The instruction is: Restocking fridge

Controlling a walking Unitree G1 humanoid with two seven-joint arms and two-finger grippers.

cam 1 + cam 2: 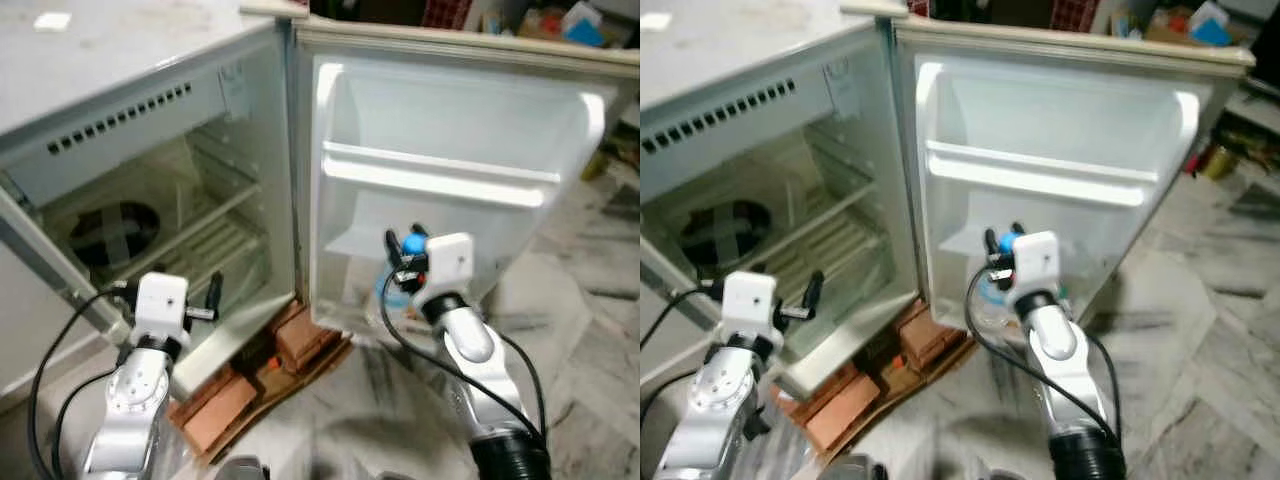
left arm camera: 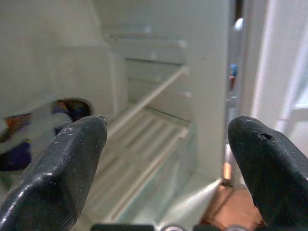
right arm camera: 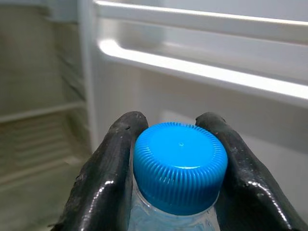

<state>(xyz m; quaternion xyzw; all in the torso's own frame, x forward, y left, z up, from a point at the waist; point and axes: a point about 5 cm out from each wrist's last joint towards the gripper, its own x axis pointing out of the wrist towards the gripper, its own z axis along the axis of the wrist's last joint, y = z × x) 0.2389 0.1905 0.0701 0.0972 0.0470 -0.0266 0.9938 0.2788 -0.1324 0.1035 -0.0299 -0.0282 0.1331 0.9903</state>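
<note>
A small fridge [image 1: 150, 120] stands open, its white door [image 1: 450, 160] swung out to the right. My right gripper [image 1: 405, 252] is shut on a clear water bottle [image 1: 392, 290] with a blue cap [image 3: 179, 166], held upright by the cap in front of the door's lower shelf. The two black fingers [image 3: 110, 168] press the cap from both sides. My left gripper [image 1: 205, 300] is open and empty, raised before the fridge's lower opening, facing the wire shelves [image 2: 144, 144].
A dark round object [image 1: 115, 232] lies deep inside the fridge on the left. Bricks on cardboard [image 1: 260, 375] prop up the fridge's front. The door has an upper shelf rail [image 1: 440, 180]. Marble floor [image 1: 580, 330] spreads to the right; clutter stands behind the door.
</note>
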